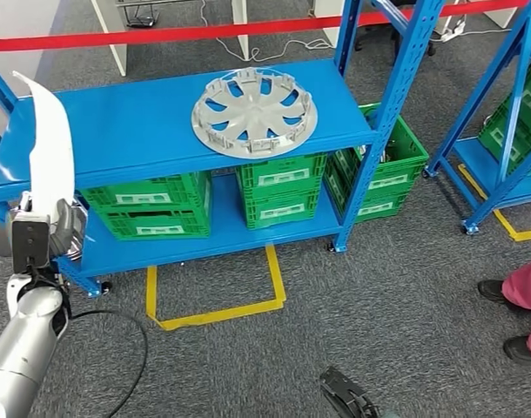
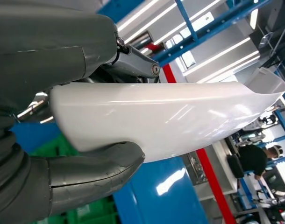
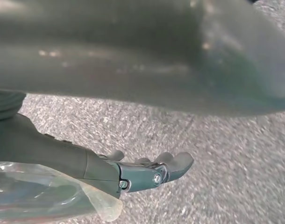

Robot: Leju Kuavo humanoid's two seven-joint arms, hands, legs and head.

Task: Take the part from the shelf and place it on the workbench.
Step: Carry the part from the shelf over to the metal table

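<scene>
A: The right hand (image 3: 148, 170) hangs low over the carpet (image 3: 211, 154), fingers out straight, holding nothing.

B: And the left hand (image 2: 81, 112)?

A: It pinches the white part (image 2: 162, 119), lifted beside the blue shelf (image 1: 137, 131).

B: Could it slip?

A: I think so. The part is long and shiny. It might bump the shelf.

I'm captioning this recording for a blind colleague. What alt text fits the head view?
The robot's left hand holds a long white curved part upright beside a blue shelf. A silver wheel cover lies on the top level, with green crates below.
</scene>
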